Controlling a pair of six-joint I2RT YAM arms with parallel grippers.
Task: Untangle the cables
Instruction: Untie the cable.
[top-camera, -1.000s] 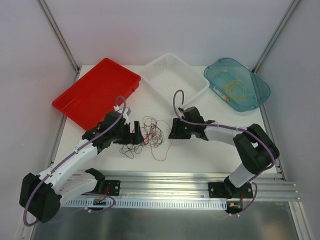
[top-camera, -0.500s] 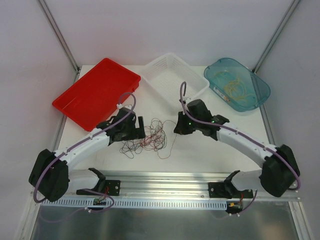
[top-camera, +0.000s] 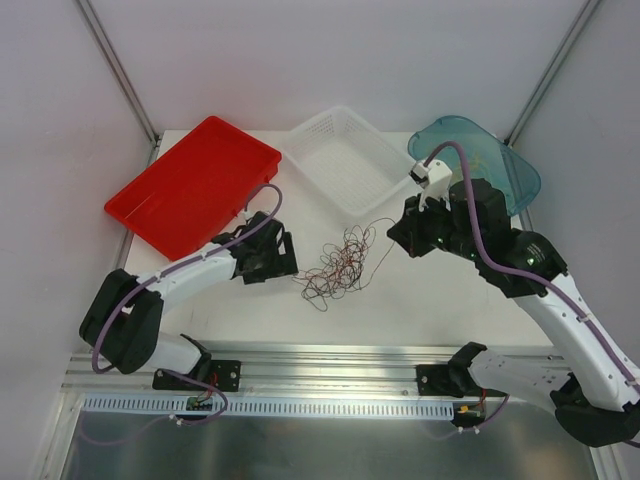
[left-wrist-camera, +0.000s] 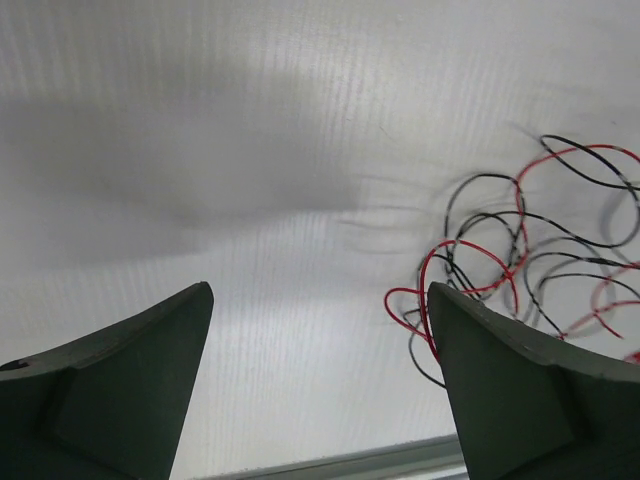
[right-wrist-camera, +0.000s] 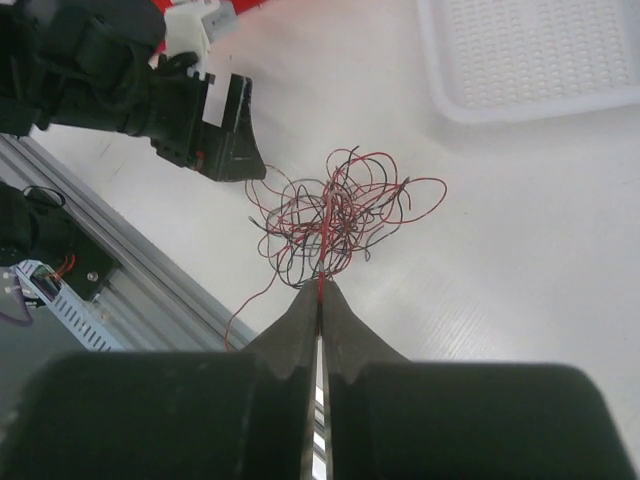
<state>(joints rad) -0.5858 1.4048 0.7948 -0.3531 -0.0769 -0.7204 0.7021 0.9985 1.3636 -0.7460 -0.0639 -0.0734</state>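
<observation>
Left tool (left-wrist-camera: 318, 300): jaws apart, empty, low over the tabletop (left-wrist-camera: 250, 150). Cables (top-camera: 335, 267): a loose red-and-black knot of thin loops, lying just right of that tool and between the two. Right tool (right-wrist-camera: 320, 288): jaws together, clamped on one red strand at the knot's near edge. Recommendation: left pins the knot while right draws its strand away slowly, watching for snagged loops
</observation>
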